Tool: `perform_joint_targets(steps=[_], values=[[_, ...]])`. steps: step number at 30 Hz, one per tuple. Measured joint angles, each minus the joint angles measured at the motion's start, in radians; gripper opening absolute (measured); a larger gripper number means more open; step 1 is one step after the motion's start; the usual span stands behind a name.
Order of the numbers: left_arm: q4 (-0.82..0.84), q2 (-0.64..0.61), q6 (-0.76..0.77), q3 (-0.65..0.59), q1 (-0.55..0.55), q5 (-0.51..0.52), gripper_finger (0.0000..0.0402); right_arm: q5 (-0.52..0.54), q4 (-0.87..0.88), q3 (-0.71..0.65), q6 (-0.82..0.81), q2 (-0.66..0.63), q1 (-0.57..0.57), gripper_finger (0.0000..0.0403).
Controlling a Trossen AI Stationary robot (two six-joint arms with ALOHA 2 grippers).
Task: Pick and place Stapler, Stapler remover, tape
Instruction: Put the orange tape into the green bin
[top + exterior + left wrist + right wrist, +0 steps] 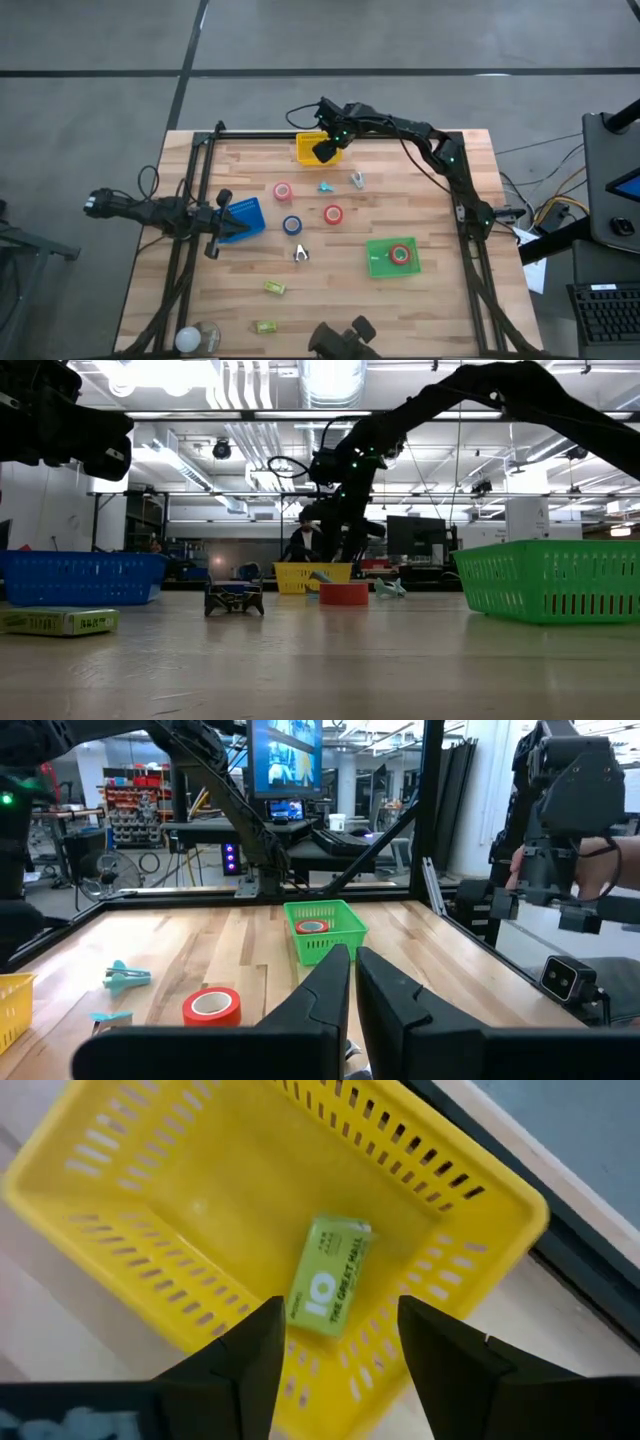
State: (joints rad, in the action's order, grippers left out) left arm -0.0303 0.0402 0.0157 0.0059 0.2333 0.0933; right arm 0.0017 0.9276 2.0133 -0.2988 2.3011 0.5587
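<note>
My right gripper [340, 1355] hangs open over the yellow basket [308, 150] at the table's far edge, fingers pointing down. A small green staple box [330, 1288] lies flat on the basket's floor below the fingers, apart from them. Two red tape rolls [283, 191] [333, 213] and a blue one [292, 225] lie flat mid-table. Another red roll [401, 254] lies in the green basket [380, 265]. Staple removers [325, 186] [357, 180] [301, 254] lie on the wood. My left gripper [352, 985] waits shut at the left, by the blue basket [245, 215]. A stapler itself is out of view.
Two more green boxes [274, 287] [265, 326] lie near the front edge, with a pale round object [198, 338] at the front left corner. A dark frame runs along the table's left, right and far sides. A person shows in the room beyond.
</note>
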Motion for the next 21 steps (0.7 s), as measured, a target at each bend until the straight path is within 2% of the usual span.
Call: perform_joint_targets(steps=[8, 21], values=[[0.0, 0.0, 0.0, 0.0, 0.0, 0.0, 0.0026, 0.0, 0.053, 0.009, 0.076, -0.063, -0.056, 0.0199], [0.0, 0.0, 0.0, 0.0, 0.0, 0.0, 0.0026, -0.002, 0.141, -0.01, 0.253, -0.109, -0.314, 0.0191]])
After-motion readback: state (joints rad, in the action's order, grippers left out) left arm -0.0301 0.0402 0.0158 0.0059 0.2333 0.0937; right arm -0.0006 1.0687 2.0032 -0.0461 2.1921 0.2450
